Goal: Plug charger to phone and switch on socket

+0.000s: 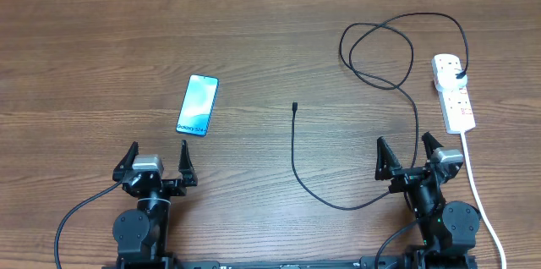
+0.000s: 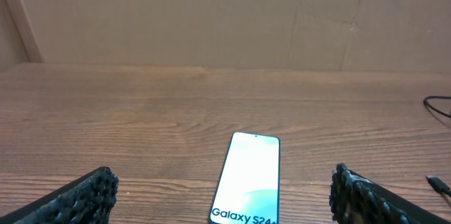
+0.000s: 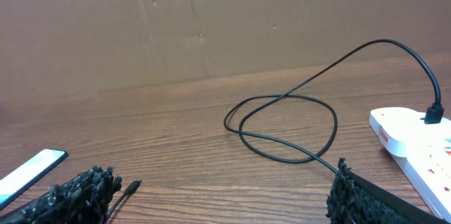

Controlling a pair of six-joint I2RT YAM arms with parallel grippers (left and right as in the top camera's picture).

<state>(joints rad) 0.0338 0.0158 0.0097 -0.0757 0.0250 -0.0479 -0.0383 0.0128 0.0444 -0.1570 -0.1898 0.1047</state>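
Pointing top-away, phone (image 1: 198,106) (long axis fore-aft); L claw (image 1: 159,145), R claw (image 1: 404,139) released.

Besides the main stuff it's really just a wooden table (image 1: 101,49), dark brown, grain running 9 to 3 o'clock in the overhead shot. Along its far edge at 12 o'clock stands a plain brown board wall (image 2: 176,13), cardboard-looking, with a near-vertical seam (image 3: 197,27) and a few scuffs and creases on it.
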